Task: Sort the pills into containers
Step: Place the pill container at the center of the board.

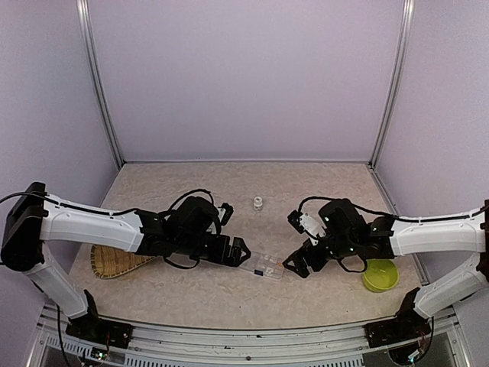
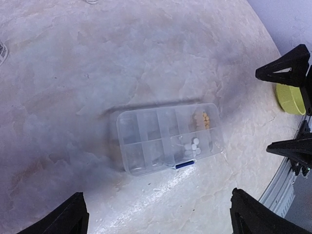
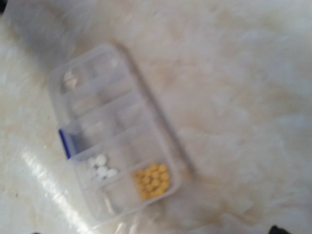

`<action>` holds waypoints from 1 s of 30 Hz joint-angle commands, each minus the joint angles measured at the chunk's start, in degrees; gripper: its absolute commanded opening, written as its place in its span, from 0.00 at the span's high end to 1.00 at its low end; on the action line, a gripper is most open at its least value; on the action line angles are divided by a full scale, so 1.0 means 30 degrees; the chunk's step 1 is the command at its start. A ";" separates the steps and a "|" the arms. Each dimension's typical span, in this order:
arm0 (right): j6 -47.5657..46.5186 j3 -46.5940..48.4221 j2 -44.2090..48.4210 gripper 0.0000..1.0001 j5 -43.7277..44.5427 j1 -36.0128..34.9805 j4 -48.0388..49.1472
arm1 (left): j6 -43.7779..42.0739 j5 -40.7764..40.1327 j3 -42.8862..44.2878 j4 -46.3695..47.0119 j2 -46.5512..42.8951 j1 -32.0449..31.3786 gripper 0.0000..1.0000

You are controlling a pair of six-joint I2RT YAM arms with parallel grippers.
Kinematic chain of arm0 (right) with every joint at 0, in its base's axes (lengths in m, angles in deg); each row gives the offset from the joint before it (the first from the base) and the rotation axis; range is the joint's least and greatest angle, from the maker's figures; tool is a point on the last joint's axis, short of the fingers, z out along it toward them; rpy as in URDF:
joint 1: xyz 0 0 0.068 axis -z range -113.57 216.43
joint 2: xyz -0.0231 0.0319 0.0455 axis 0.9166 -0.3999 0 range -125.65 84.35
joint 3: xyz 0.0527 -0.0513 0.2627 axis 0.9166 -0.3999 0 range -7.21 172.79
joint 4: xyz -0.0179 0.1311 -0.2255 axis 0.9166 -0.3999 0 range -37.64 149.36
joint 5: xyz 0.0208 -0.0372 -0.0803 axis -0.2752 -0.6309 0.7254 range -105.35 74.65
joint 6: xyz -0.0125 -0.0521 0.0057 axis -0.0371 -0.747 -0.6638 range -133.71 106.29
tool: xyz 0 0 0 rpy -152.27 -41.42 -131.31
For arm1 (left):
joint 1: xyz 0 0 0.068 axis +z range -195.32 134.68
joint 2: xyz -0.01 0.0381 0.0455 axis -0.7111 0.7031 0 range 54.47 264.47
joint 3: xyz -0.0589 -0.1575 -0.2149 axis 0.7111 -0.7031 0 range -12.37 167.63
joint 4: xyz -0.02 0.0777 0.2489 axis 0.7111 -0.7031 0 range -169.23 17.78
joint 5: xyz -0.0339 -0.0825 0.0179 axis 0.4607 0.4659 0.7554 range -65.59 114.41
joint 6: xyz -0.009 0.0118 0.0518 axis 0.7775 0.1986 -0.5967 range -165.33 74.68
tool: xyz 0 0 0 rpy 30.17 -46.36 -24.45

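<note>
The container [image 1: 267, 267] is a flat clear compartment box lying on the table between my two grippers. One end compartment holds a heap of orange-yellow pills [image 2: 203, 119] [image 3: 152, 180]. The compartment beside it holds a few white pills [image 2: 193, 145] [image 3: 101, 166]. A blue latch [image 2: 184, 165] sits on the box's long edge. My left gripper [image 1: 241, 252] [image 2: 158, 217] hovers just left of the box, open and empty. My right gripper [image 1: 294, 264] hangs just right of it, open, its black fingers [image 2: 287, 66] spread wide with nothing between them.
A lime-green bowl [image 1: 380, 275] [image 2: 290, 99] sits at the near right, beyond the right gripper. A woven bamboo tray [image 1: 114, 261] lies at the near left under the left arm. A small clear bottle [image 1: 258, 202] stands behind the box. Pale walls enclose the table.
</note>
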 commanded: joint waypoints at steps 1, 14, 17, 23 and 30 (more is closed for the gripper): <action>-0.0078 0.0179 -0.0855 0.00 -0.0182 -0.0752 -0.0817 | -0.1775 -0.0187 -0.0680 -0.0291 0.0320 0.0000 0.01; 0.0152 0.1406 -0.4385 0.02 0.1247 -0.2334 -0.1325 | -0.2363 -0.2027 0.0003 -0.0466 0.3169 -0.0695 0.01; 0.0386 0.1796 -0.5133 0.02 0.2075 -0.2458 -0.1346 | -0.2249 -0.2806 0.0368 -0.0818 0.3614 -0.0778 0.01; 0.0554 0.2454 -0.6203 0.03 0.3519 -0.2439 -0.1230 | -0.2116 -0.3711 0.1019 -0.1240 0.4470 -0.0861 0.02; 0.0159 0.3365 -0.7110 0.04 0.5190 -0.2372 -0.1253 | -0.1769 -0.4224 0.1671 -0.1532 0.5129 -0.0852 0.05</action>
